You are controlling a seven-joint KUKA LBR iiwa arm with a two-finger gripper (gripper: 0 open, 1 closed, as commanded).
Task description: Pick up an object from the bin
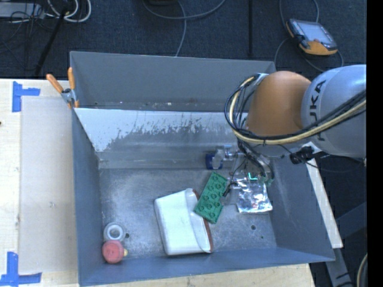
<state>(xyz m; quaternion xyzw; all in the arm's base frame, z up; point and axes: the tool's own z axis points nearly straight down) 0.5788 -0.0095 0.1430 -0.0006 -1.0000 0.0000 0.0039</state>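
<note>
My gripper (244,177): low in the right of the bin (128,160), between green studded plate (210,198) and crumpled foil packet (255,198).
My jaws: apart or together, I cannot tell.

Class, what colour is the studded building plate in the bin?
The plate is green; camera view.

A flat green building-brick plate (210,197), studded on top, lies right of centre in the frame on the floor of the bin (119,160). It is slanted, its long side running from upper right to lower left, and its lower end touches a white box (176,223). Just to its right lies a crumpled silver foil packet (254,197), shiny and creased, near the foot of the bin's right wall.
</note>
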